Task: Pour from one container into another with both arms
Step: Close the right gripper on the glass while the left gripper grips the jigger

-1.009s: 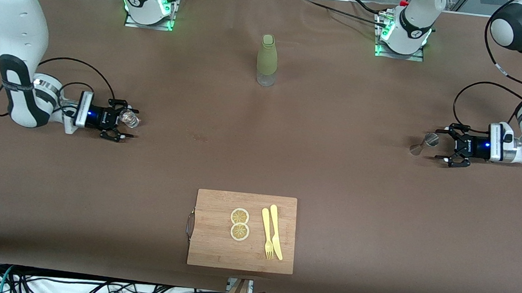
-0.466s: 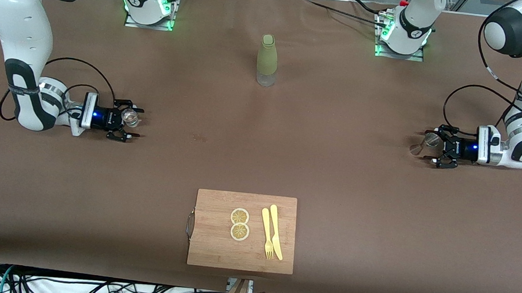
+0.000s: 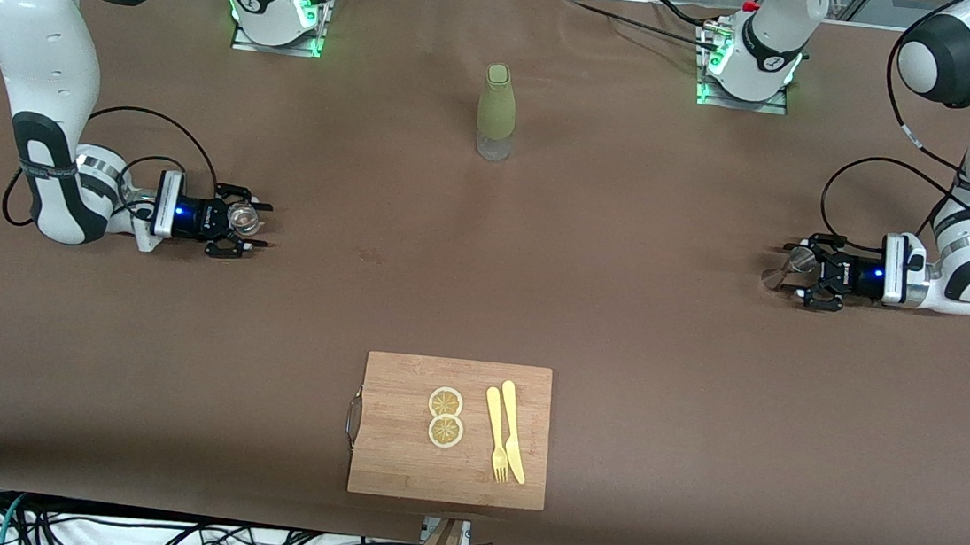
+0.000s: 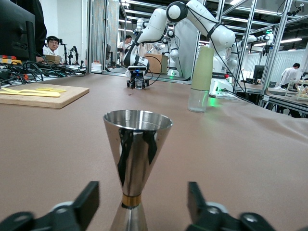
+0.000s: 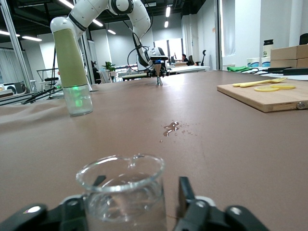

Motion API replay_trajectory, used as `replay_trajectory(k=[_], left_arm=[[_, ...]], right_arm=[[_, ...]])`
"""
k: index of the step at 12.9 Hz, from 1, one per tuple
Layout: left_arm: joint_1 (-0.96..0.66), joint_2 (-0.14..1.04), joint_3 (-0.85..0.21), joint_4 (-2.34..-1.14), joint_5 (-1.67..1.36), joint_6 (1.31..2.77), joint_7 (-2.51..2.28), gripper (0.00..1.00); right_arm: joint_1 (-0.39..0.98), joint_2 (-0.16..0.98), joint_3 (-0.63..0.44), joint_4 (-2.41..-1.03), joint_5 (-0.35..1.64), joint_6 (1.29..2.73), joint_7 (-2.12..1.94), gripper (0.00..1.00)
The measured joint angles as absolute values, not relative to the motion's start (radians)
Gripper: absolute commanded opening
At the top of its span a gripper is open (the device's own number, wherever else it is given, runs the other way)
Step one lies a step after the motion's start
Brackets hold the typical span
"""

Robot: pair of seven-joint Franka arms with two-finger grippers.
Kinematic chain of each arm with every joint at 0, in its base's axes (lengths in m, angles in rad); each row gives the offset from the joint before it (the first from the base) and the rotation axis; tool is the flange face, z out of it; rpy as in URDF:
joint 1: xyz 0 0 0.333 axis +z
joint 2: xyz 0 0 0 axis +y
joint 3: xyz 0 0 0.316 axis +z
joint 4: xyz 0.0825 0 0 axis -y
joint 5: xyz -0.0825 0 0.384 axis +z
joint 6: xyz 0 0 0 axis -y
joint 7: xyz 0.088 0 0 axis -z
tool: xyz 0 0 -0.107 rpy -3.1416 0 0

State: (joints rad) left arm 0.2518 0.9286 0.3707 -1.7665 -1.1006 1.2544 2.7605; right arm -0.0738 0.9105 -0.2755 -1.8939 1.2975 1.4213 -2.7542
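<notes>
The silver jigger (image 3: 798,259) stands upright on the brown table at the left arm's end. My left gripper (image 3: 789,271) lies low around it, open. In the left wrist view the jigger (image 4: 137,154) rises between the two black fingers (image 4: 86,202), with a gap on each side of its narrow waist. At the right arm's end the small clear glass tumbler (image 3: 241,216) stands on the table inside my right gripper (image 3: 261,226), which is open. The right wrist view shows the tumbler (image 5: 122,190) between the fingers (image 5: 185,197), with a clear gap on one side.
A tall olive-green bottle (image 3: 497,113) stands mid-table near the bases. A wooden cutting board (image 3: 397,442) with two lemon slices (image 3: 445,416), a yellow fork and a knife lies close to the front camera. A small wet patch (image 5: 171,128) marks the table's middle.
Both grippers slid along the table toward its middle. The jigger now stands between the left fingers and the tumbler sits deeper between the right fingers. Neither object has been moved.
</notes>
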Motion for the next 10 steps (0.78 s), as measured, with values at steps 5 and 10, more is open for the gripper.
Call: replay_trajectory(k=[5,10], left_arm=[[0.252,0.929,0.371,-1.771,-1.101,1.254,2.761,0.63],[0.252,0.930,0.372,-1.771,-1.101,1.252,2.771,0.41]], right_arm=[[-0.074,0.911,-0.275,-1.867,1.286,1.415,-2.753,0.17],[-0.071,0.912,-0.270,-1.802,1.286,1.374,-2.723,0.12]])
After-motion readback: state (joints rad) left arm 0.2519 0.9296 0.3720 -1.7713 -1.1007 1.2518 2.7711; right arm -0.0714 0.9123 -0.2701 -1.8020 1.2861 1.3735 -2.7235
